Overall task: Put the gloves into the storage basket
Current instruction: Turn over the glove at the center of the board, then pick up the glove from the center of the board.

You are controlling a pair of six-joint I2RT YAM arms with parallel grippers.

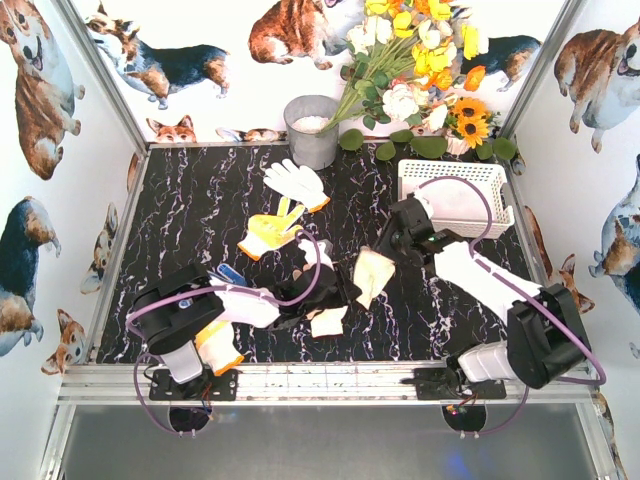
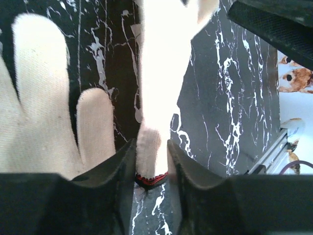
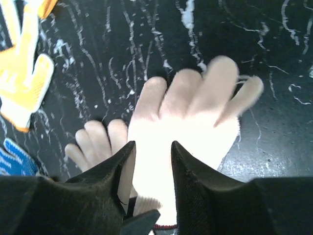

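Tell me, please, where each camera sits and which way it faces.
Top external: fixed above and behind both arms, looking down on them, the table and the storage basket.
Left wrist: on the left arm, looking along the left end effector's fingers at the white glove's cuff between them.
Right wrist: on the right arm, looking down past the right end effector at that glove's palm.
Shared: the yellow glove shows in the top and right wrist views.

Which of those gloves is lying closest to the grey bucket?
The white glove with the orange cuff, just in front of the bucket. The yellow glove lies farther from it.
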